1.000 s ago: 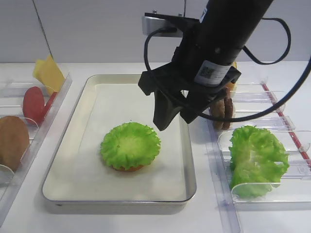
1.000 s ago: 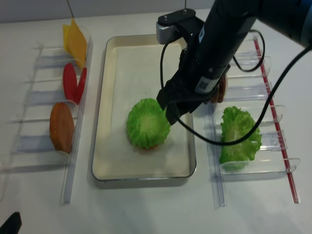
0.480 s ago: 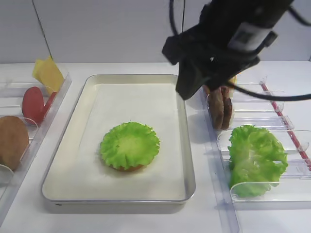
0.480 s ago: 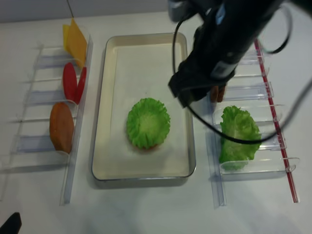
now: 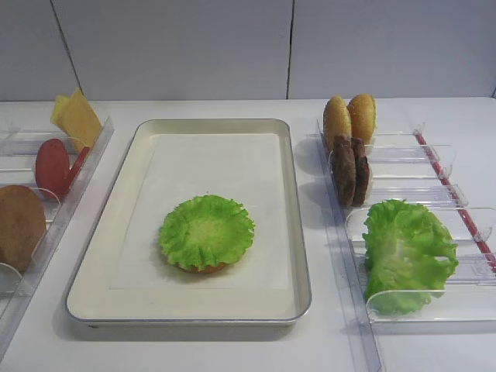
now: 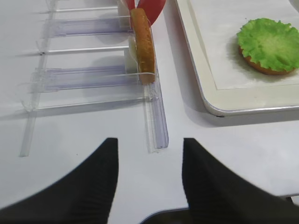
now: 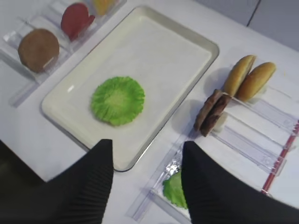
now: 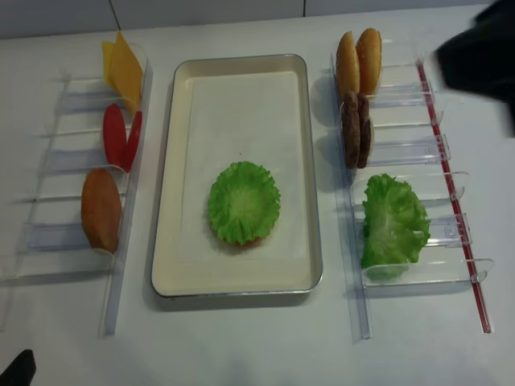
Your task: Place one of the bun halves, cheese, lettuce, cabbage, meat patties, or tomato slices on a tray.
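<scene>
The silver tray [image 5: 217,167] holds the frilly green lettuce [image 5: 207,231], which lies on a bun half whose brown edge [image 6: 266,71] peeks out underneath. My right gripper [image 7: 147,144] hangs open and empty high up to the right of the tray; in the realsense view only a blurred dark part of its arm [image 8: 483,56] shows at the top right. Over bare table, left of the tray, my left gripper [image 6: 149,142] is open and holds nothing. Bun halves [image 5: 349,118], meat patties [image 5: 350,170] and cabbage [image 5: 407,252] stand in the right rack. Cheese [image 5: 76,116], tomato slices [image 5: 53,167] and a bun [image 5: 19,225] are in the left rack.
Clear plastic racks flank the tray: one on the left [image 8: 72,161] and one on the right [image 8: 418,149] with a red strip along its outer side. A white wall stands behind the table.
The right arm has risen from above the tray and swung up and to the right, out of the exterior high view. The lettuce stays where it lay.
</scene>
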Controlling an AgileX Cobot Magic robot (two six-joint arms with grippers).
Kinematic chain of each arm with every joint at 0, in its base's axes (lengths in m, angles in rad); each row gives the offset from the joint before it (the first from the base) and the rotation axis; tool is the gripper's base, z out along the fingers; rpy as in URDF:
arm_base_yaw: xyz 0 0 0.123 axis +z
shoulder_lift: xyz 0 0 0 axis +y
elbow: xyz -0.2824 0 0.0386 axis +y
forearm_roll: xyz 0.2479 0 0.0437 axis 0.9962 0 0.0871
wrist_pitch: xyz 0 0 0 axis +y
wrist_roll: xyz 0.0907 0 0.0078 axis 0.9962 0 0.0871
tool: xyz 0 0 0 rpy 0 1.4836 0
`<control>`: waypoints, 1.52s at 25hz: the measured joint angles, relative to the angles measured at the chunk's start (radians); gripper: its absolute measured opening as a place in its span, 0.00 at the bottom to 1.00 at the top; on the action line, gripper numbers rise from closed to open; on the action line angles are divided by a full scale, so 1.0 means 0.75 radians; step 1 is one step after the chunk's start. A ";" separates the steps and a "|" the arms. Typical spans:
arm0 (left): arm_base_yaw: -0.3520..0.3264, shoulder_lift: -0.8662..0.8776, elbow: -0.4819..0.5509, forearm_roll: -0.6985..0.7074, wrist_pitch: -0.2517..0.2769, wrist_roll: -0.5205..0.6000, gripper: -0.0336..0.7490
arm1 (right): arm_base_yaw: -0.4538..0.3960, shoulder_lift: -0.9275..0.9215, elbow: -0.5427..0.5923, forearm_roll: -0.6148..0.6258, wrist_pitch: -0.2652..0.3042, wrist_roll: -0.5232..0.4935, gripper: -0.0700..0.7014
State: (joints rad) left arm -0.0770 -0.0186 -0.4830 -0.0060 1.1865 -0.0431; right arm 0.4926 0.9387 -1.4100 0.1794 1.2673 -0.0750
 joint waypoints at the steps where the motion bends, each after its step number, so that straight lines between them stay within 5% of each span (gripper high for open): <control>1: 0.000 0.000 0.000 0.000 0.000 0.000 0.42 | -0.051 -0.055 0.010 0.003 0.000 0.000 0.58; 7: 0.000 0.000 0.000 0.000 0.000 0.000 0.42 | -0.343 -0.471 0.261 -0.017 0.008 -0.017 0.58; 22: 0.000 0.000 0.000 0.000 0.000 0.000 0.42 | -0.536 -1.135 1.147 -0.031 -0.089 -0.043 0.58; 32: 0.000 0.000 0.001 0.000 0.000 0.000 0.42 | -0.741 -1.273 1.248 -0.036 -0.156 -0.097 0.56; 38: 0.000 0.000 0.003 0.000 0.000 0.000 0.42 | -0.754 -1.273 1.248 -0.036 -0.158 -0.102 0.51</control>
State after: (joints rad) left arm -0.0770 -0.0186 -0.4807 -0.0060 1.1865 -0.0431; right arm -0.0727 -0.0158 -0.4737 0.1522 1.1487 -0.1517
